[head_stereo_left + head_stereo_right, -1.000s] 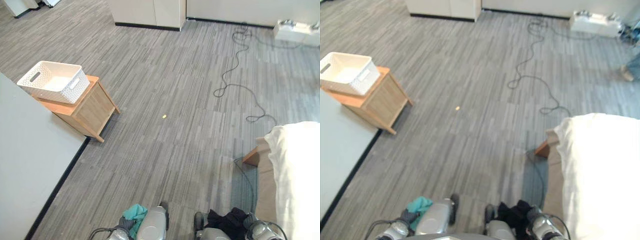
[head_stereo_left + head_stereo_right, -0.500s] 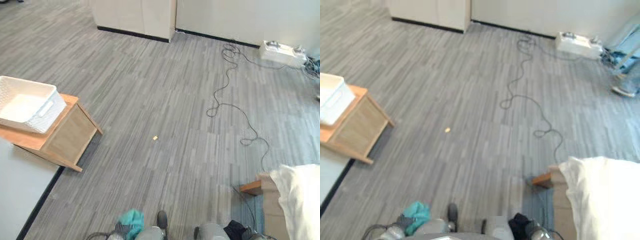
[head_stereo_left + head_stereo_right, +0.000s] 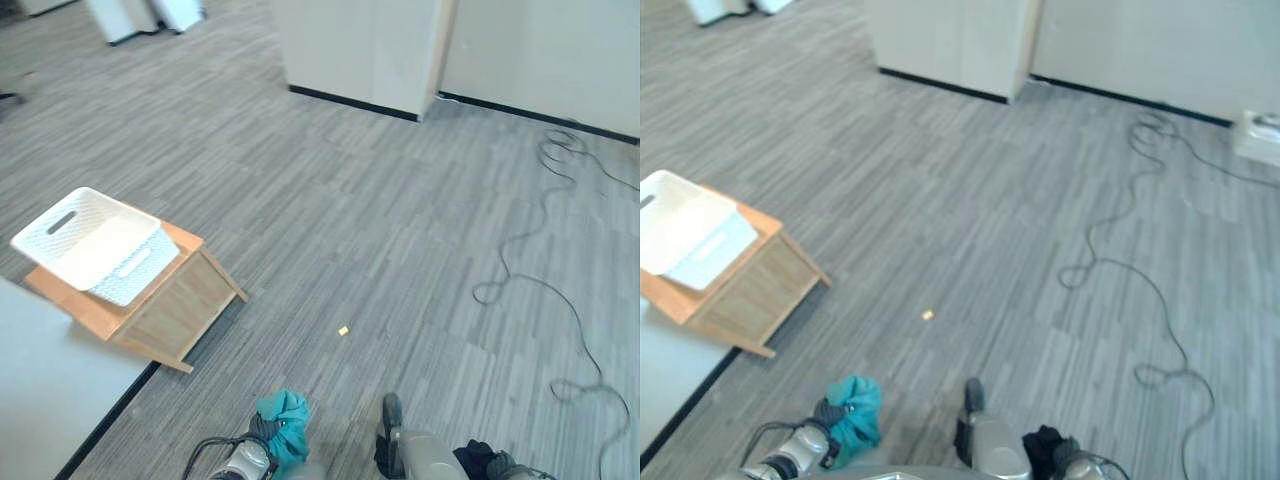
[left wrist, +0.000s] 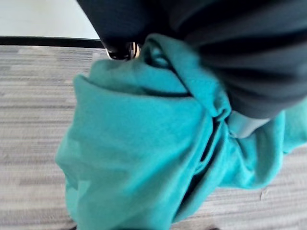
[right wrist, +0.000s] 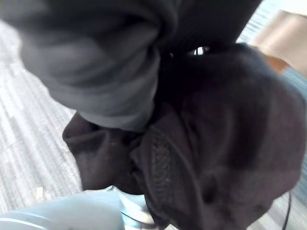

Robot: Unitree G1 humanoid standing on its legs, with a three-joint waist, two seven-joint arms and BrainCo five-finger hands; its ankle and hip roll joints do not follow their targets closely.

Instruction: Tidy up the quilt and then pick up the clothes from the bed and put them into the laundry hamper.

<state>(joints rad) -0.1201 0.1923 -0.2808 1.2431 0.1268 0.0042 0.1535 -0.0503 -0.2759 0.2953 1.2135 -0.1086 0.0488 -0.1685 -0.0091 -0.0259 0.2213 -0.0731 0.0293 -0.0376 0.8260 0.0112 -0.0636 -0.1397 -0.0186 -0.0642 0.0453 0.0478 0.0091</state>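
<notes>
Carrying both garments rn, nothing in the hamper yet imo. Nearest the robot: left hand (image 3: 818, 437) at the bottom edge of the head views, fingers bunched into a teal garment (image 4: 144, 143), and the left wrist view has that cloth wrapped right round the hand, so it's clenched on it. Right hand (image 5: 103, 72) low on the other side with a black garment (image 5: 225, 143) wadded against it. The cloth hides the fingers there, so can't tell for sure how it's closed, tho the garment does hang from it off the floor.

Further out it's grey striped carpet (image 3: 400, 220) w/ a tiny yellow scrap (image 3: 343, 330) lying on it and a black cable (image 3: 530, 285) snaking off on the right side.

Key bit: the white laundry hamper (image 3: 90, 245) sits on a low wooden side table (image 3: 165, 300), ahead and well to the robot's left, well apart from both hands. Its long axis runs diagonally, handle slots on the short ends. The left hand w/ the teal piece is the nearer one, so I'd guess that goes in first once it walks over and turns left. The black piece has to cross farther.

Far end: white cabinets (image 3: 370, 50) against the wall.
</notes>
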